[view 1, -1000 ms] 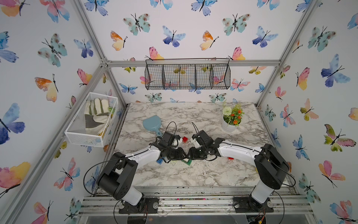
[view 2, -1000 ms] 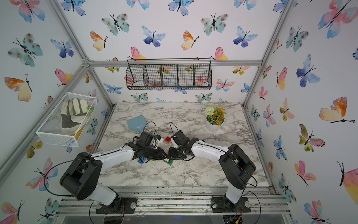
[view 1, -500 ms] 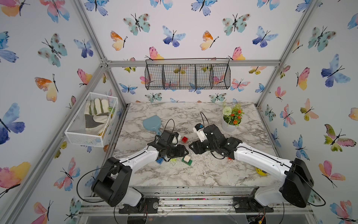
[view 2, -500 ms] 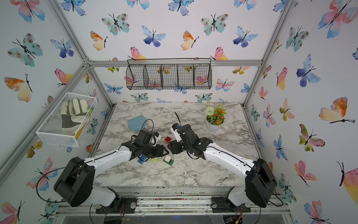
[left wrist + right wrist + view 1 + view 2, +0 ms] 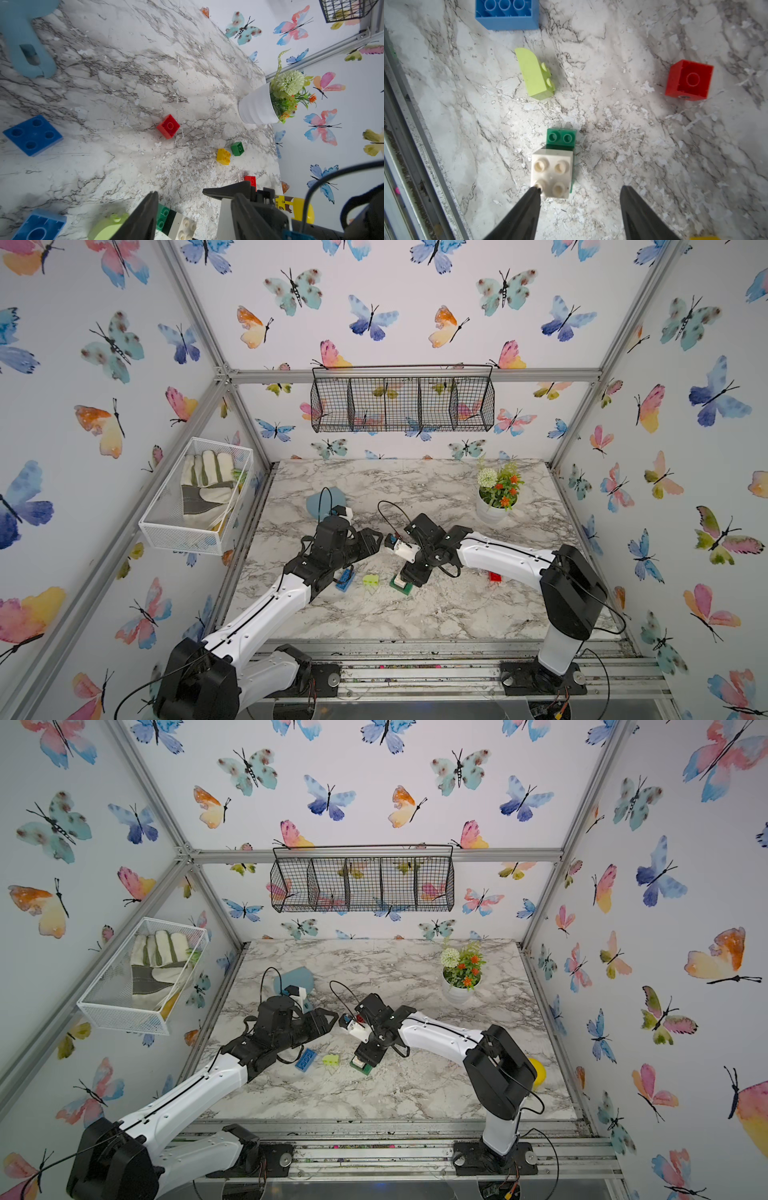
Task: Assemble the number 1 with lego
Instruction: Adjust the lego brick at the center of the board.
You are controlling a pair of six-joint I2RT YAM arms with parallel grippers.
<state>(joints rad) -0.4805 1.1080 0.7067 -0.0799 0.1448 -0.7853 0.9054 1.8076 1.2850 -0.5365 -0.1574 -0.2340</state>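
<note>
A white mesh basket (image 5: 183,537) holding a work glove (image 5: 208,493) hangs on the left wall. On the marble worktop (image 5: 415,614), a pale blue scoop (image 5: 318,502) lies at the back left, partly hidden by the left arm. The left end effector (image 5: 372,539) hovers above the middle of the worktop. Its wrist view shows the fingers apart with nothing gripped.

In front of it lies an oblong blue brick (image 5: 345,580). Just to its right is a lime brick (image 5: 370,580) with a curved top, tipped on its side.

Farther back, between the two end effectors, a red brick (image 5: 689,80) lies with its hollow underside up.

Next comes a small stack, a white brick (image 5: 552,176) sitting on a green brick (image 5: 561,136). The right end effector (image 5: 581,187) points down over the stack. Its fingers are spread wide and hold nothing, with one fingertip (image 5: 536,190) at a corner of the white brick.

A white flowerpot (image 5: 490,514) stands at the back right.
</note>
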